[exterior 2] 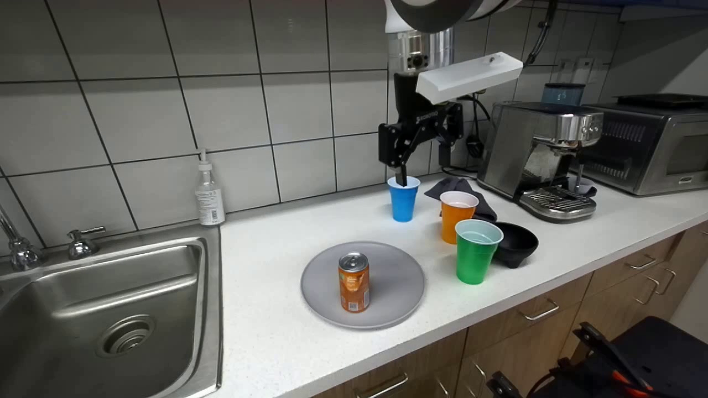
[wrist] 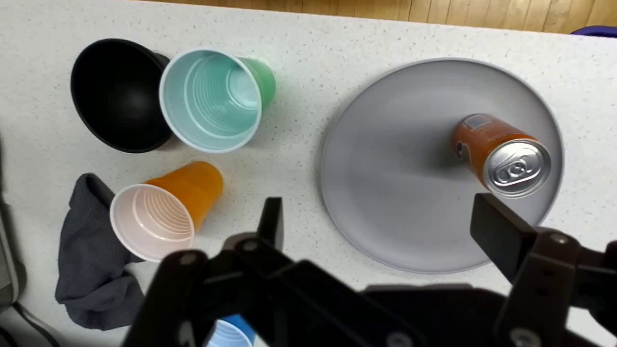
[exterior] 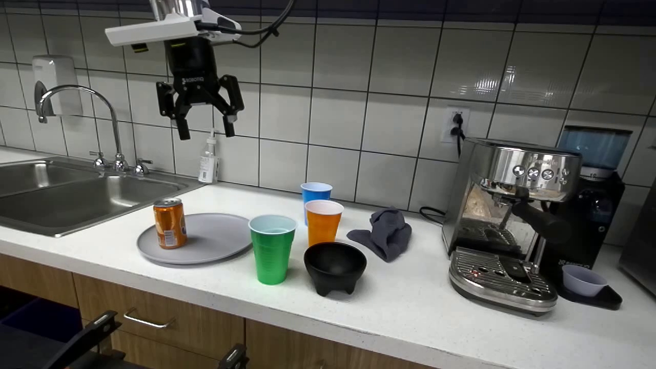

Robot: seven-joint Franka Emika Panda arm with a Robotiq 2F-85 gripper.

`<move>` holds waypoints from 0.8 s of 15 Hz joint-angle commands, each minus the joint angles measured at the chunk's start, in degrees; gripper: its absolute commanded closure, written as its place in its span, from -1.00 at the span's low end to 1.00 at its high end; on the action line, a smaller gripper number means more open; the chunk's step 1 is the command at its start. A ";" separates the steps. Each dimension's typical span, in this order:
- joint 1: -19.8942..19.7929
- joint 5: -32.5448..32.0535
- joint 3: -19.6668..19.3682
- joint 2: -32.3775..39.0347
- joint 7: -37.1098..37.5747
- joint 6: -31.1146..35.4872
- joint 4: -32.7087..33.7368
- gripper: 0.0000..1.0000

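My gripper [exterior: 206, 131] is open and empty, high above the counter. Its fingers also show in the wrist view [wrist: 378, 217], spread apart, only one reaching over the grey plate's edge. The round grey plate [exterior: 220, 241] lies flat on the counter. An orange can [exterior: 170, 225] stands upright on it, toward one side. A green cup [exterior: 272, 256], an orange cup [exterior: 324, 225] and a blue cup [exterior: 316, 191] stand upright beside the plate. A black bowl [exterior: 333, 266] on short feet is next to the green cup. A dark grey cloth [exterior: 384, 233] lies crumpled behind the bowl. The gripper touches nothing.
A steel sink [exterior 2: 127, 304] with a faucet [exterior: 110, 110] adjoins the counter. A clear pump bottle [exterior 2: 210, 199] stands by the tiled wall. An espresso machine [exterior: 507, 215], a grinder [exterior: 589, 215] with a small pale bowl [exterior: 584, 280], and an oven [exterior 2: 652, 143] stand at the far end.
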 commanded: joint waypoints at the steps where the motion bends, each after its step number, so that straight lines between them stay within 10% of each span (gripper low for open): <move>1: 1.15 0.69 2.77 1.17 5.41 1.67 -0.15 -1.00; 12: 4.78 5.27 6.23 9.00 14.43 4.89 1.10 -1.00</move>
